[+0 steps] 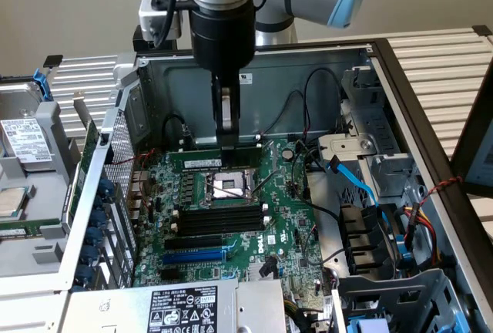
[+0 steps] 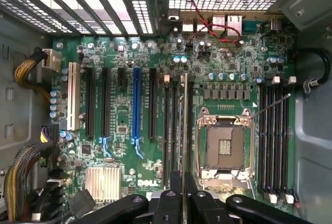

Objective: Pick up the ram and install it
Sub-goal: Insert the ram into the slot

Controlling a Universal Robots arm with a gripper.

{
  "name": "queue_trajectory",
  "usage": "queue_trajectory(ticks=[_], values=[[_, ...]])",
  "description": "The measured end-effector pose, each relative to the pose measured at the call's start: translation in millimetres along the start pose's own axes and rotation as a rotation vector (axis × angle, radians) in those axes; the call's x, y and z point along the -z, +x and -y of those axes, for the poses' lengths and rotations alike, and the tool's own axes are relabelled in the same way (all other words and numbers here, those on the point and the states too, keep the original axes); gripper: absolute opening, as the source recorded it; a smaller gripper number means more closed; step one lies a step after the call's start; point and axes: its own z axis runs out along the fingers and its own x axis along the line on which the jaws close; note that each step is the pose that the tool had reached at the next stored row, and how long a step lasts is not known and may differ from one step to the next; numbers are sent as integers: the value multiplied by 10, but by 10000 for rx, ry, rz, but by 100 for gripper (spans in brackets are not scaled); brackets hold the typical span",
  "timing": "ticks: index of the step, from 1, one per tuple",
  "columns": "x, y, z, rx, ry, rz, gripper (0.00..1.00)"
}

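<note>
Here we find the gripper (image 1: 229, 142) hanging inside the open computer case (image 1: 308, 71), its fingers clamped on the ram (image 1: 196, 154); the stick is held on edge and level, reaching out past both sides of the gripper; in the wrist view it is a thin line running out from the gripper over the black memory slots (image 2: 167, 130); the processor socket (image 2: 225, 146) sits just beside it, and the blue slot (image 2: 137, 110) lies farther off on the other side; whether it touches the slots we cannot tell.

Soft, even light fills the open computer case (image 1: 277, 63); the slatted table (image 1: 439, 63) at 2 o'clock glows brightest, shadow deepening inside at 5 o'clock.
</note>
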Motion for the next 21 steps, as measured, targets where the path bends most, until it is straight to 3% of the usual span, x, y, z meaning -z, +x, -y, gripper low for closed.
queue_trajectory(ticks=[3, 11, 15, 21], values=[[-56, 52, 2, 1, 2, 3, 14], [-201, 51, 4, 0, 1, -4, 14], [-262, 24, 4, -1, 0, -62, 14], [-362, -32, -2, -1, -1, -99, 14]])
